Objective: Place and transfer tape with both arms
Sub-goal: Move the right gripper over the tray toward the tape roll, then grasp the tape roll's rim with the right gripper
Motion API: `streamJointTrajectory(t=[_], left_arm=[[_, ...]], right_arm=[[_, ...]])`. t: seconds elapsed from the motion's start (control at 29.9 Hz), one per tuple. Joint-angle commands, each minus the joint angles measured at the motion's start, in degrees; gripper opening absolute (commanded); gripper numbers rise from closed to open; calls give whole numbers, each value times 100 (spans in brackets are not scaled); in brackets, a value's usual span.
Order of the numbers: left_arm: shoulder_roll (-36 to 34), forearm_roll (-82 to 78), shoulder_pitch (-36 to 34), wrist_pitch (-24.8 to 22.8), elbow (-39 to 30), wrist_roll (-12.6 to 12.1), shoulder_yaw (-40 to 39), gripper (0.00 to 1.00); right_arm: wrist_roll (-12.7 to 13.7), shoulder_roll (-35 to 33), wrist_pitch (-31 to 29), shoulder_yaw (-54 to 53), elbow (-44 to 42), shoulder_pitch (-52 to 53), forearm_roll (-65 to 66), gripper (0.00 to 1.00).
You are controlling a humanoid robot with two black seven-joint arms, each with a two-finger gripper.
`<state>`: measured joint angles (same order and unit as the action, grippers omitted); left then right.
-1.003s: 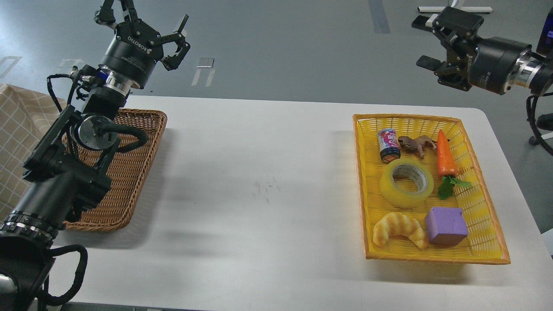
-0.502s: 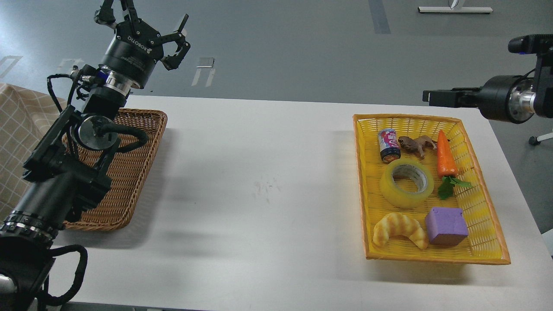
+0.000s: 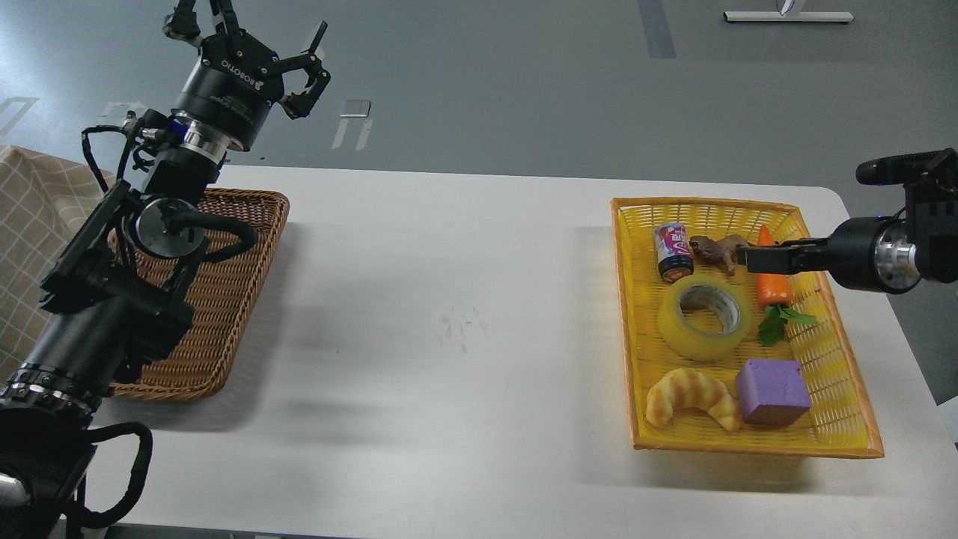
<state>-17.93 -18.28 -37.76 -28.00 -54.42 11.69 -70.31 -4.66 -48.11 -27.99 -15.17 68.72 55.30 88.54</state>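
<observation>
The tape (image 3: 705, 317), a wide translucent yellow roll with a grey-white core, lies flat in the middle of the yellow basket (image 3: 703, 203) on the right of the table. My right gripper (image 3: 757, 260) reaches in from the right, low over the basket's far half, just above and right of the tape and in front of the carrot (image 3: 775, 289). It is seen edge-on, so its fingers cannot be told apart. My left gripper (image 3: 254, 45) is raised high at the far left with fingers spread open and empty.
The yellow basket also holds a small can (image 3: 673, 251), a brown toy animal (image 3: 712, 250), a green leaf (image 3: 778, 322), a croissant (image 3: 692, 397) and a purple cube (image 3: 772, 391). A brown wicker tray (image 3: 239, 247) lies under my left arm. A checked cloth (image 3: 30, 224) is at the left edge.
My right arm has dropped from high at the back right and turned, bringing its gripper down over the yellow basket next to the tape. The left arm has barely moved.
</observation>
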Motion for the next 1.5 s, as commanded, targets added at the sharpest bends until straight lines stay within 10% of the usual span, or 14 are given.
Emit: streamJointTrajectory(t=[0.0, 1.47], left_arm=[[-9, 0, -3, 0, 1, 0, 0, 98], [0, 0, 23, 0, 1, 9, -9, 98]], right_arm=[[9, 39, -1, 5, -7, -151, 145, 99], [132, 909, -1, 32, -535, -441, 497, 84]])
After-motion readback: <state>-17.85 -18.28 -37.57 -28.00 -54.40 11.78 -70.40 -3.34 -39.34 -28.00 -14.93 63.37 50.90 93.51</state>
